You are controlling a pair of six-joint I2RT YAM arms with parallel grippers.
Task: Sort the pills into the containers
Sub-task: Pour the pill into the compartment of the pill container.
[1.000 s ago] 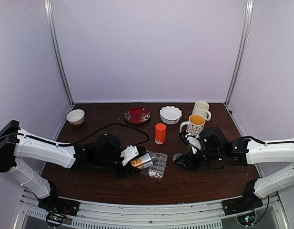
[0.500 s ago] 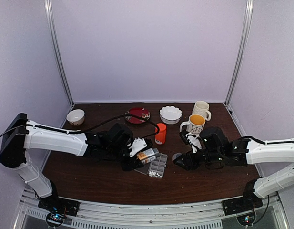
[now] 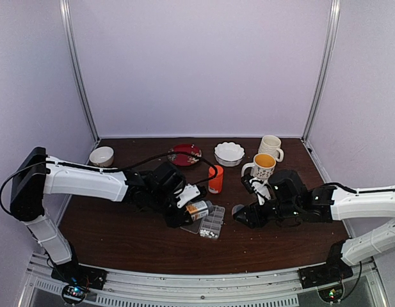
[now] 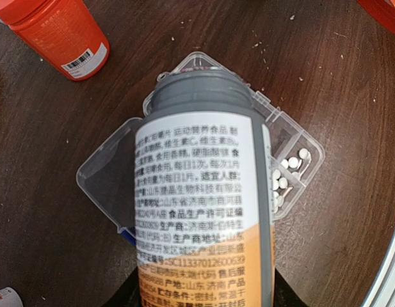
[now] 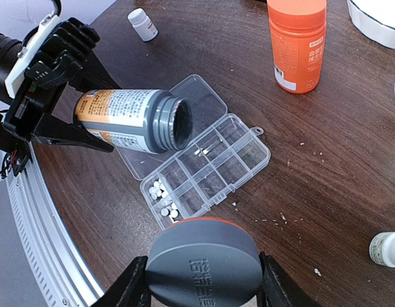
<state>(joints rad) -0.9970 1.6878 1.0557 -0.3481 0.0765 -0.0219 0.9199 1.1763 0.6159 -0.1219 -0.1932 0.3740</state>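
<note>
Two jobs are split between the arms: the left pincer (image 5: pixel 95 114) is clamped round the grey bottle (image 4: pixel 203 192), tipped on its side with its open mouth over the clear organizer (image 5: pixel 243 153), presumably so tablets drop into the cells rather than onto the desk (image 5: pixel 351 160). The right pincer (image 5: pixel 203 284) grips the grey cap (image 5: pixel 203 256) off to one side, likely to leave pouring room. Most pills (image 5: pixel 164 195) lie in the two side-by-side cells at one end, with a couple in a middle one.
</note>
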